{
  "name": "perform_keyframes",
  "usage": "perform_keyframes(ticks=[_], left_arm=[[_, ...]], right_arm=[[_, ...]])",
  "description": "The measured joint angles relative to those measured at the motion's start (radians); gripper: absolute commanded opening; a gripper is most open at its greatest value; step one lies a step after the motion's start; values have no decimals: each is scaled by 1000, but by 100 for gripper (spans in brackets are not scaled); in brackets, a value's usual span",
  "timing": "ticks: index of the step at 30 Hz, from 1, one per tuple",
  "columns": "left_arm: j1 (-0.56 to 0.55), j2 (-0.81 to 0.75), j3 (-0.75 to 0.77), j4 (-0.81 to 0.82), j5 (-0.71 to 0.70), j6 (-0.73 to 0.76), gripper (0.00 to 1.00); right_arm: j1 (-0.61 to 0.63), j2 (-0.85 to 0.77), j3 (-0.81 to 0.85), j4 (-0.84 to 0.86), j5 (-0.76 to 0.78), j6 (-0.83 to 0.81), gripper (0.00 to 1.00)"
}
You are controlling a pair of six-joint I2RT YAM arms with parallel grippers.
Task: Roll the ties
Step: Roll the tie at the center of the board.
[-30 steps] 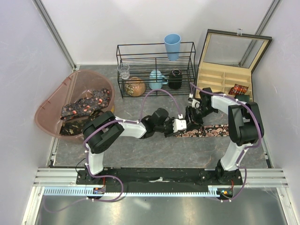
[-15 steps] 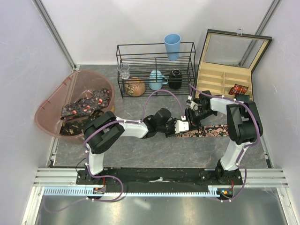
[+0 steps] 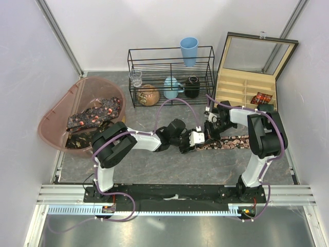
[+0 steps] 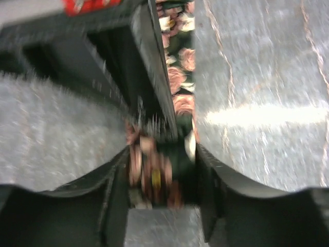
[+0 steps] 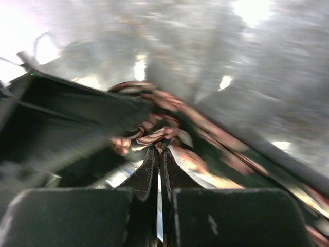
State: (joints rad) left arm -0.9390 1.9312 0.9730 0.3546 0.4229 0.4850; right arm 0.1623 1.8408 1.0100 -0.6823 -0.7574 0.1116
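At the far left a pink tub (image 3: 51,121) holds loose ties (image 3: 95,114) not yet rolled. In the middle of the table (image 3: 154,164) the left gripper (image 4: 162,154) has its jaws spread either side of the rolled end (image 4: 159,177) of one tie (image 3: 231,141), though blur hides whether they press it. The rest of that tie lies flat on the table, running to the right. Just right of the coil, the right gripper (image 5: 158,150) has its jaws pressed together, tips against the folds; I cannot tell whether a layer is caught between them. To roll well, one gripper should pin the coil while the other turns it, tight and square to the strip. At the far right an open box (image 3: 234,87) holds a finished roll (image 3: 262,98).
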Motion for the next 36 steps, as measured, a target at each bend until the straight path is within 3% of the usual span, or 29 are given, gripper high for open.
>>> perform_keyframes(ticks=[10,17,22,26,31,35,36], left_arm=[[93,-51,-119,154,147,-179,72],[97,-51,-134,226,198,-237,97],[92,-28,-111,254,203,-261,97],[77,14,-75,262,183,-261,86],[48,81,-11,257,153,-260,66],[27,89,-2,237,118,-254,30],[26,89,-1,234,110,-251,26]], right_arm=[[5,-15,-22,18,146,42,0],[6,-15,-22,18,153,62,0],[8,-16,-22,18,155,65,0],[11,-17,-22,19,156,65,0],[12,-17,-22,19,153,64,0],[13,-19,-22,19,151,64,0],[14,-20,-22,20,152,63,0]])
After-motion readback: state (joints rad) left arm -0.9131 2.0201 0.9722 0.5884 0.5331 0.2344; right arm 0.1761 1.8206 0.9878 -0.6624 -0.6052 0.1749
